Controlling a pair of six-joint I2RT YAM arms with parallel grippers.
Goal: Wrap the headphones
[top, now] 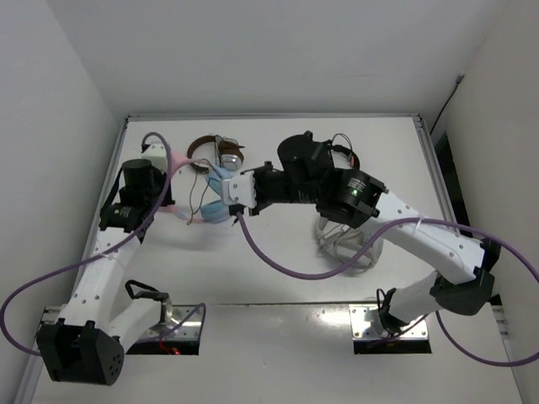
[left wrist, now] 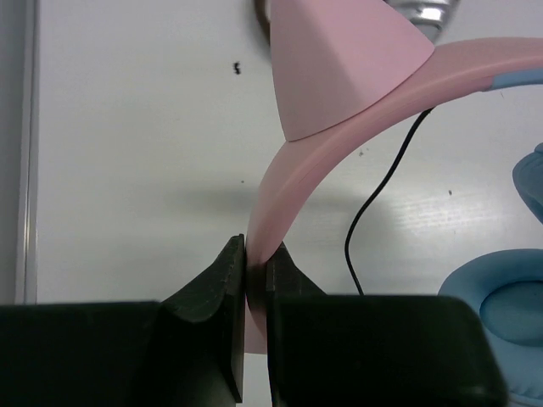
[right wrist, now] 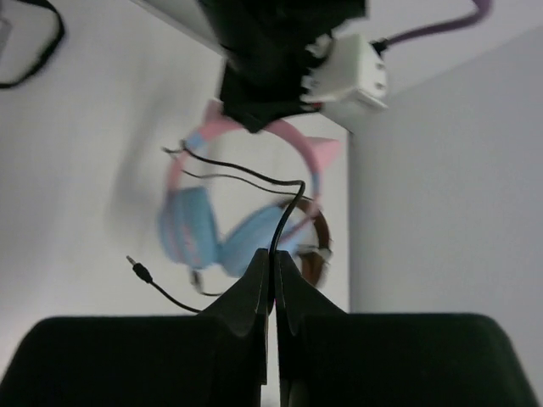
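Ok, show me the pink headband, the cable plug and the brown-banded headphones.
pink headband [left wrist: 284, 182]: left wrist view, on the curved band below the cat ear.
cable plug [right wrist: 138, 270]: right wrist view, on the jack at the cable's loose end.
brown-banded headphones [top: 195, 147]: top external view, on the brown band.

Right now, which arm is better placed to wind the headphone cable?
Likely right: the right gripper pinches the black cable, while the left gripper clamps the pink headband, steadying the headphones.
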